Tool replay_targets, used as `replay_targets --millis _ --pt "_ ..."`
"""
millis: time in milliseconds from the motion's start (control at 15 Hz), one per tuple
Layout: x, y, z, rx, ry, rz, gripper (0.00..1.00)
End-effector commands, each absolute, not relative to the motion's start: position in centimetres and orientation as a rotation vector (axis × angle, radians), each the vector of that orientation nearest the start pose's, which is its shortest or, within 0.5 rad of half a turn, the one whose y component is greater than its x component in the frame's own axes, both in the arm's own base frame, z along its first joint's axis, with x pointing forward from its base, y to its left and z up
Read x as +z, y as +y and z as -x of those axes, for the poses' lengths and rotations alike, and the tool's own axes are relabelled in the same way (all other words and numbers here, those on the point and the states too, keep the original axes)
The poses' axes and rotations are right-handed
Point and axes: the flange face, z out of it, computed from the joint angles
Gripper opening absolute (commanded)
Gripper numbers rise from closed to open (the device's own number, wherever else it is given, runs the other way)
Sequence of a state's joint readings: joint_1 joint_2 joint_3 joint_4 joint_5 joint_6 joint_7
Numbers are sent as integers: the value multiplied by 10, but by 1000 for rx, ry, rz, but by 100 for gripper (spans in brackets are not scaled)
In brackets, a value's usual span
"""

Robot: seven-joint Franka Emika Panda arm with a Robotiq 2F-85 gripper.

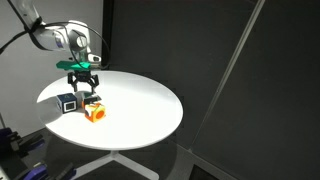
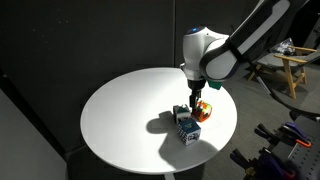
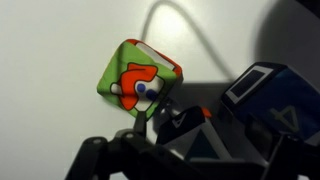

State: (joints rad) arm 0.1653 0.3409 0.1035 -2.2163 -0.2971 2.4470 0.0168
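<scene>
Wrist view: green cartoon-print block (image 3: 135, 82)

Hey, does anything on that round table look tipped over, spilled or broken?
Nothing stands out. The colourful block and the dark block rest close together on the white table under the open claw. No spill or damage shows.

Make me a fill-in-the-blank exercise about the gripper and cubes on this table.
The gripper hangs over the table with its jaws ___.
Below it the orange cube, the dark cube and one more make ___ cubes in all.
In the wrist view, the orange cube shows a ___ face with an orange figure.
Missing words: open; three; green.
</scene>
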Motion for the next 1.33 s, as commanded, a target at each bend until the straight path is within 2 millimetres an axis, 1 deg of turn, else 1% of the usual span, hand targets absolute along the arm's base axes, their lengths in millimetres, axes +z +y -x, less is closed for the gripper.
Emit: replay_targets --millis 0,133,267,400,600,667,733,1267 --pt "208 144 -529 143 -711 3210 100" --pt "204 144 -533 147 -688 3213 100" --pt "199 146 -539 146 -623 3220 100" --pt "197 149 -545 139 -575 3226 100" --pt "196 151 -550 123 -549 3224 100" --pt "197 150 -551 119 -551 3218 100" --pt "194 149 -545 134 -597 3217 100" --pt "195 149 -547 131 -592 3217 100"
